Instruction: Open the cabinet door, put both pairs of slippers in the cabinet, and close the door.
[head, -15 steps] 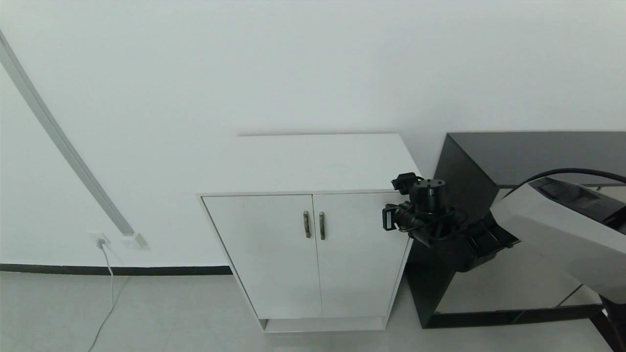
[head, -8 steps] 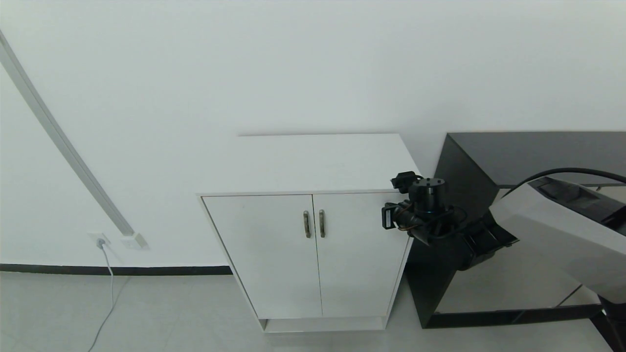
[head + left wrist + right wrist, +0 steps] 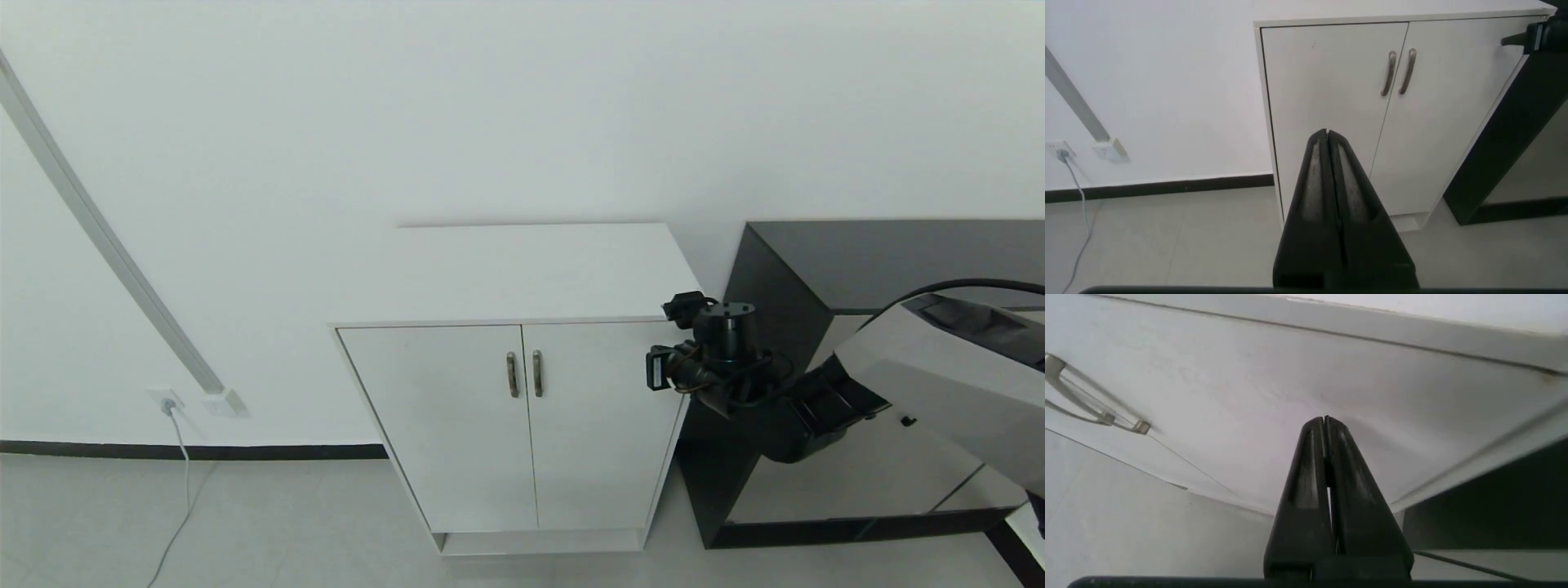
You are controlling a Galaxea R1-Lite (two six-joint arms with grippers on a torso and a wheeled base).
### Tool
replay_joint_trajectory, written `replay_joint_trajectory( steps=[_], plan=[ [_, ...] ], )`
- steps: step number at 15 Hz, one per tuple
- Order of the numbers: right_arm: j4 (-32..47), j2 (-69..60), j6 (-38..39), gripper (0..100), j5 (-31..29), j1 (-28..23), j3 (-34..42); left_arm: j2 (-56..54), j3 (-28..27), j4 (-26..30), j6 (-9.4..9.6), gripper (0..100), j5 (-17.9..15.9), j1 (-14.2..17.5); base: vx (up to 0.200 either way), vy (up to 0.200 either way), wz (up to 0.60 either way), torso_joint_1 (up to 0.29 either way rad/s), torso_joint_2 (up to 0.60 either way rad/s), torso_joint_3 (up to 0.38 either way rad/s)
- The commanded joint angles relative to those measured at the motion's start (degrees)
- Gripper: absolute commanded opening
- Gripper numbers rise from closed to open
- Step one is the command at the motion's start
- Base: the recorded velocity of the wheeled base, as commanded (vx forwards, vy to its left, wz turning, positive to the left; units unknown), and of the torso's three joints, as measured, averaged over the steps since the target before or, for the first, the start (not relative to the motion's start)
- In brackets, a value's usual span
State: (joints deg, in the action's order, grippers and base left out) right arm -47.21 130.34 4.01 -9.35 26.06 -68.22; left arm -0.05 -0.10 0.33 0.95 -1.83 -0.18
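Note:
The white cabinet (image 3: 522,278) stands against the wall with both doors shut, its two metal handles (image 3: 524,374) side by side at the middle seam. My right gripper (image 3: 653,367) is shut and empty, level with the upper right corner of the right door. In the right wrist view its tip (image 3: 1327,420) points at that door's face, with the handles (image 3: 1082,396) well off to one side. My left gripper (image 3: 1327,135) is shut and empty, held back from the cabinet (image 3: 1323,98) and facing the left door low down.
A black table (image 3: 882,253) stands right against the cabinet's right side. A wall socket with a grey cable (image 3: 167,402) and a slanted conduit (image 3: 98,229) are on the wall to the left. Grey floor (image 3: 286,523) lies open before the cabinet.
My right arm has drawn slightly to the right and a little lower along the cabinet's right edge. The doors have stayed shut.

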Motion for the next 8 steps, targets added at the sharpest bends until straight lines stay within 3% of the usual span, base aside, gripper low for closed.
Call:
replay_joint_trajectory(
  steps=[1,5,8],
  plan=[
    [-3.1,-6.7,-0.1,0,-0.2,-0.2,7.6,0.0,0.0,0.0,0.02,0,0.0,0.0,0.000,0.000,0.00,0.000,0.00,0.000],
    [-11.8,-18.4,-0.1,0,-2.6,-6.8,23.0,0.0,0.0,0.0,0.02,0,0.0,0.0,0.000,0.000,0.00,0.000,0.00,0.000],
    [-15.1,-26.4,-0.2,0,-4.7,-18.8,32.6,0.0,0.0,0.0,0.02,0,0.0,0.0,0.000,0.000,0.00,0.000,0.00,0.000]
  ],
)
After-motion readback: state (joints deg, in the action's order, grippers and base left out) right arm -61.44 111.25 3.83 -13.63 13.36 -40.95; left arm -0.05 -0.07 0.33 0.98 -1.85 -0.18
